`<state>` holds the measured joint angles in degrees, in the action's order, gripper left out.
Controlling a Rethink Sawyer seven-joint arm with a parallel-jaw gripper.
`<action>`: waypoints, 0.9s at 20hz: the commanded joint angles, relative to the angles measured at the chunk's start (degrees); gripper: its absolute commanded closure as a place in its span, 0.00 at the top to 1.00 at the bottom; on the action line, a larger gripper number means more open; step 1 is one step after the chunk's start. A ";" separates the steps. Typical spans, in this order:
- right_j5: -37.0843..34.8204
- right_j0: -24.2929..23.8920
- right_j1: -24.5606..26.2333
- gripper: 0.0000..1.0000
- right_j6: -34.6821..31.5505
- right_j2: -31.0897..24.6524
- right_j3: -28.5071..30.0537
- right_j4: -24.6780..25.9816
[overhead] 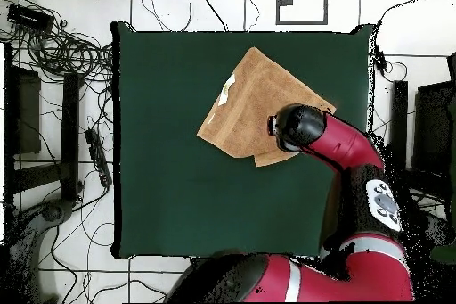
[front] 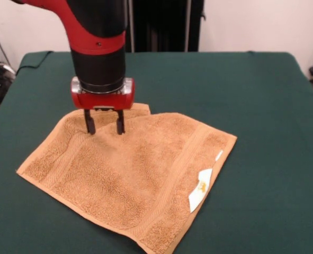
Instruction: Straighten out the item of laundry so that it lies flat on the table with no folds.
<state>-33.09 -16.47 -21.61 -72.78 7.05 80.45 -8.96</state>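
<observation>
The orange-tan terry towel (front: pixel 135 172) lies on the dark green table (front: pixel 262 106), folded over on itself, with a second layer showing at its far edge and a white label (front: pixel 199 189) at its right edge. In the overhead view the towel (overhead: pixel 249 104) lies in the table's upper middle, label at its left edge. My gripper (front: pixel 104 126) stands upright over the towel's far corner, its two fingers apart with tips a little above the towel's surface. In the overhead view the arm's head (overhead: pixel 298 128) hides the gripper and the towel's lower right corner.
The green table (overhead: pixel 178 184) has bare cloth on all sides of the towel. Cables and stands (overhead: pixel 62 51) lie on the floor beyond the table's edges. The arm's red body (overhead: pixel 356 229) reaches over the table's lower right.
</observation>
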 commanded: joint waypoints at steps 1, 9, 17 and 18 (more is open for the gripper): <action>-0.57 5.00 -1.34 1.00 -21.74 -0.90 8.91 -4.96; -2.24 5.81 -4.02 1.00 -23.39 0.64 13.43 -6.69; -1.68 3.81 -6.01 1.00 -23.11 -0.27 17.49 -5.74; -1.47 3.54 -6.08 1.00 -22.95 -0.42 17.82 -5.57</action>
<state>-33.08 -13.36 -27.56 -80.50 7.30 91.19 -12.25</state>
